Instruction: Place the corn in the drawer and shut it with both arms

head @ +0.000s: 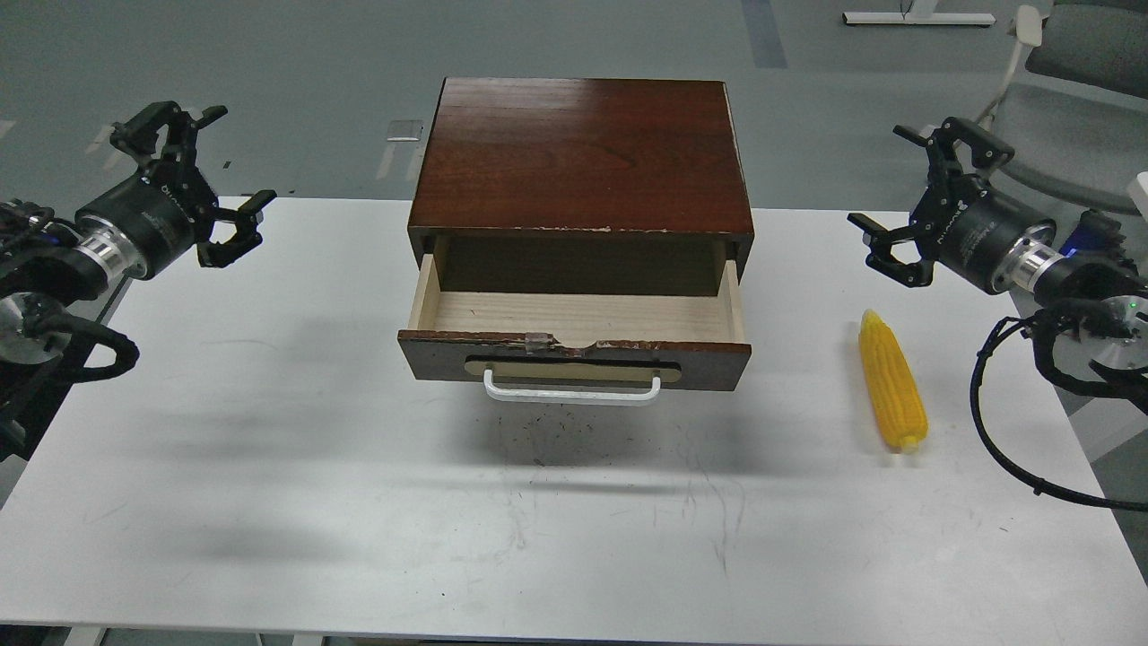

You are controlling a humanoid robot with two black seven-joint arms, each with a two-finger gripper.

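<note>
The corn [891, 380], a yellow tapered cob, lies on the white table to the right of the box, pointing away from me. The drawer [574, 334] of the dark reddish-brown box [581, 157] is pulled out and empty, showing pale wood inside; its white bar handle [572, 389] faces me. My left gripper [221, 163] is open and empty, held above the table's far left edge. My right gripper [889, 184] is open and empty, above the table behind the corn.
The white table [377, 502] carries scuff marks in front of the drawer. A grey chair [1067, 81] stands behind my right arm. Black cables [1004, 431] loop off the right arm over the table's right edge.
</note>
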